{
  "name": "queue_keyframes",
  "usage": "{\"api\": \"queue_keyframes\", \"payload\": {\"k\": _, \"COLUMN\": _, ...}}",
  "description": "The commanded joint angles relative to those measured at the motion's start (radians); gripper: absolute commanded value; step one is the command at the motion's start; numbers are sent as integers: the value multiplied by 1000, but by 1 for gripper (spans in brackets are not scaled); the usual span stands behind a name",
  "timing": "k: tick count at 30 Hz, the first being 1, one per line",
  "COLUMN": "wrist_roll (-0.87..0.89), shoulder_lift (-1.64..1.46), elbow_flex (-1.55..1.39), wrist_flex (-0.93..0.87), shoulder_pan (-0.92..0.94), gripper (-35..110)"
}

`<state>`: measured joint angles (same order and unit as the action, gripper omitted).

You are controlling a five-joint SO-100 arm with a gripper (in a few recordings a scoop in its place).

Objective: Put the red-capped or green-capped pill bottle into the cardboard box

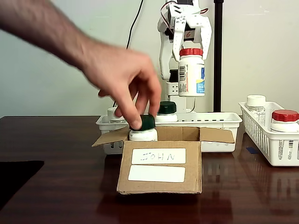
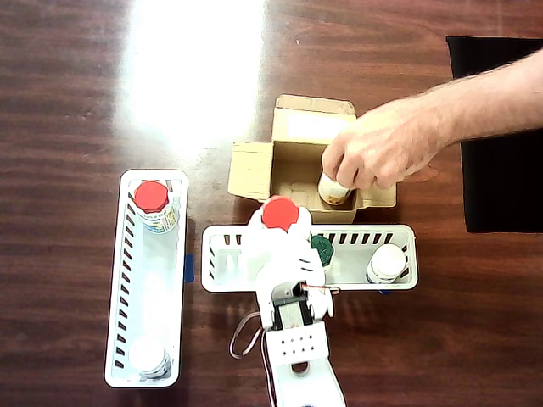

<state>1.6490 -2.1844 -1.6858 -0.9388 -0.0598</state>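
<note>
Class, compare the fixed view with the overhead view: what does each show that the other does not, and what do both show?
Fixed view alone: the handwritten label on the cardboard box, and the height of the pill bottle, hanging well above the table in the gripper.

Overhead view alone: a black mat beside the box, and the long basket shown whole, with a white-capped bottle at its near end.

Both: a person's hand on a bottle in the box, and the red-capped bottle held by the gripper.
</note>
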Motion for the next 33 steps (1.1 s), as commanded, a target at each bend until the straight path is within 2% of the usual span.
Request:
{"api": "queue_keyframes", "payload": {"k": 1, "wrist_roll": 5, "shoulder_lift": 81, "elbow_flex": 232, "wrist_flex": -14, "shoulder_pan": 5, "gripper": 2}}
{"api": "queue_keyframes", "payload": {"k": 6, "wrist_roll": 8, "shoulder_lift": 201, "elbow_flex": 341, "wrist_flex": 12, "shoulder_pan": 40, "gripper": 2}}
{"api": "queue_keyframes", "payload": {"k": 13, "wrist_roll": 20, "shoulder_lift": 393, "elbow_flex": 347, "wrist_flex": 204, "shoulder_pan": 112, "gripper": 2}}
{"api": "queue_keyframes", "payload": {"k": 22, "wrist_roll": 34, "shoulder_lift": 580, "elbow_flex": 337, "wrist_flex": 382, "shoulder_pan": 106, "gripper": 2}}
{"api": "queue_keyframes", "payload": {"k": 33, "wrist_roll": 153, "shoulder_lift": 667, "elbow_flex": 135, "wrist_flex": 620, "shoulder_pan": 114, "gripper": 3}}
